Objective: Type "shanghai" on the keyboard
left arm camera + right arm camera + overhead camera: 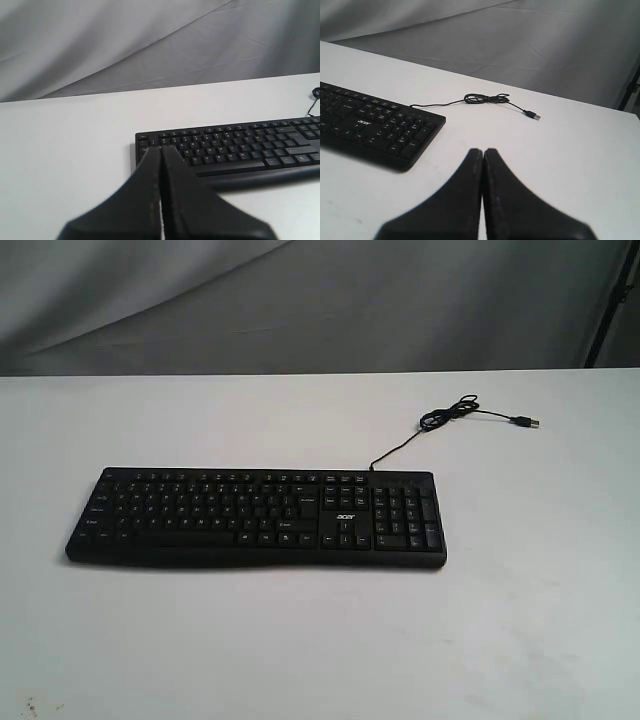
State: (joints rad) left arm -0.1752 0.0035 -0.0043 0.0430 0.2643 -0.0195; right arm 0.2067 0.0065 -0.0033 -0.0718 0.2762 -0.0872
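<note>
The black acer keyboard lies flat in the middle of the white table, its number pad toward the right. Neither arm shows in the exterior view. In the left wrist view my left gripper is shut and empty, its tips lined up over the keyboard's near left corner, height above it unclear. In the right wrist view my right gripper is shut and empty, above bare table just off the number-pad end of the keyboard.
The thin black USB cable runs from the keyboard's back edge into a loose coil and ends in a plug at the back right. A grey cloth backdrop hangs behind the table. A dark stand rises at far right.
</note>
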